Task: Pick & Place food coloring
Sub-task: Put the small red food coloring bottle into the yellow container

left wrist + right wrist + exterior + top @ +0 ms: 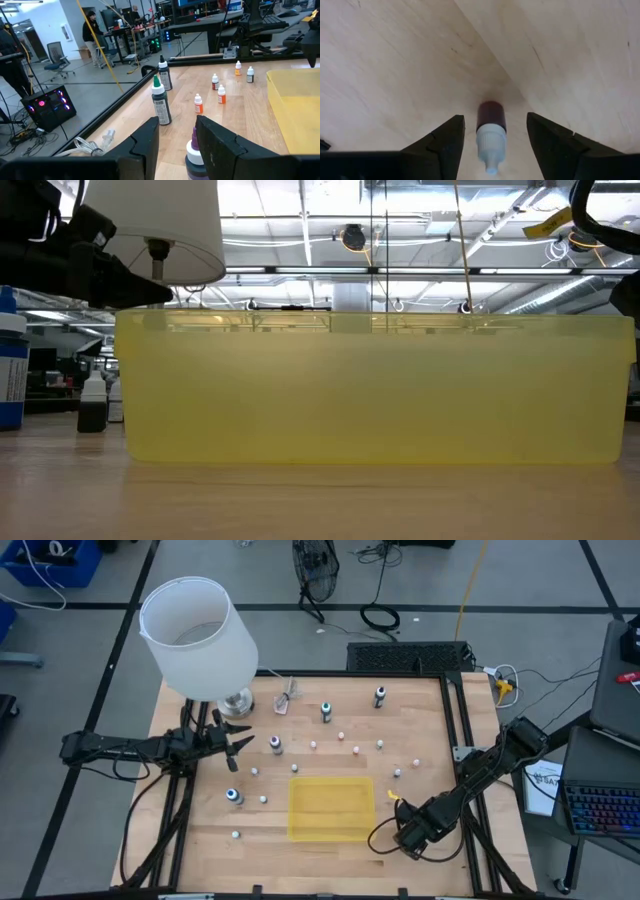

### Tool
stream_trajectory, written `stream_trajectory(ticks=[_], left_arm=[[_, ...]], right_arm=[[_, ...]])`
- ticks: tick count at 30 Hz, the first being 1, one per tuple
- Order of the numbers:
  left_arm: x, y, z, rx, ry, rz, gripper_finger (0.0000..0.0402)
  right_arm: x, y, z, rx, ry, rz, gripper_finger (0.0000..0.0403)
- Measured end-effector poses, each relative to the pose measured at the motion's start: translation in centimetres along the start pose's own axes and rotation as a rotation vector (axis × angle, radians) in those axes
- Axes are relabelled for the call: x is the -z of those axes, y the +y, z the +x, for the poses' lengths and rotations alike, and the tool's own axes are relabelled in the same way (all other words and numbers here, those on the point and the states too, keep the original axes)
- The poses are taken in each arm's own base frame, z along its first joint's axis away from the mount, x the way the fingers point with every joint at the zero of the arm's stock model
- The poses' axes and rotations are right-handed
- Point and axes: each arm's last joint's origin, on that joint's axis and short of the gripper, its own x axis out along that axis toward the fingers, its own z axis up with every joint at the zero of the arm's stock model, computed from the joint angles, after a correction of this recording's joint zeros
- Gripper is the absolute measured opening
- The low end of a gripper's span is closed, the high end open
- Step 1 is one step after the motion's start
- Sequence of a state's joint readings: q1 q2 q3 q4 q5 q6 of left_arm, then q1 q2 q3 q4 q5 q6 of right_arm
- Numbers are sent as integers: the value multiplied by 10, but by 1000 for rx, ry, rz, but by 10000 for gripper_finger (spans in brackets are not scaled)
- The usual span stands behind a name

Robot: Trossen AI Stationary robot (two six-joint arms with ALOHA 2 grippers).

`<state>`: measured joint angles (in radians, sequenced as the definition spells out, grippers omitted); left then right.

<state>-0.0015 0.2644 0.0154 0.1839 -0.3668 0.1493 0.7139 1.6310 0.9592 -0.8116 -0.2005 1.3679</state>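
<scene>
Food coloring bottles stand scattered on the wooden table [200, 840]: taller dark ones, green-capped [326, 710] and blue-capped [233, 796], and several tiny pale ones [356, 751]. My right gripper [495, 119] points down near the table's front right, open, its fingers on either side of a tiny dark-red bottle with a white cap [491, 131] that stands on its base; neither finger touches it. My left gripper [177, 122] waits level at the table's left side, open, just short of a purple-capped bottle [192, 150].
A flat yellow tray [330, 808] lies on the table at front centre, left of my right gripper [408, 837]. A white-shaded lamp [197, 635] stands at the far left, above my left gripper [245, 745]. A bundled white cord with a plug [287, 700] lies beside the lamp.
</scene>
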Motion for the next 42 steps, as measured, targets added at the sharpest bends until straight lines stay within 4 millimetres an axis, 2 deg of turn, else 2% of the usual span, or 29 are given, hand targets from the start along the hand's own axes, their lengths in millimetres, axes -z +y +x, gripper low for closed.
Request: stream_trajectory(ticks=[4, 15, 20, 23, 33, 42], left_arm=[[0, 0, 0, 0, -1, 0, 131], [0, 0, 0, 0, 0, 0, 132], [0, 0, 0, 0, 0, 0, 131], [0, 0, 0, 0, 0, 0, 132], [0, 0, 0, 0, 0, 0, 131], [0, 0, 0, 0, -1, 0, 131]], right_arm=[[-1, 0, 0, 3, -16, -18, 178], [-2, 0, 0, 1, -13, -34, 81], [-1, 0, 0, -5, 12, -40, 60], [-1, 0, 0, -5, 12, -40, 70], [-1, 0, 0, -5, 12, -30, 149], [0, 0, 0, -11, 39, -25, 164]])
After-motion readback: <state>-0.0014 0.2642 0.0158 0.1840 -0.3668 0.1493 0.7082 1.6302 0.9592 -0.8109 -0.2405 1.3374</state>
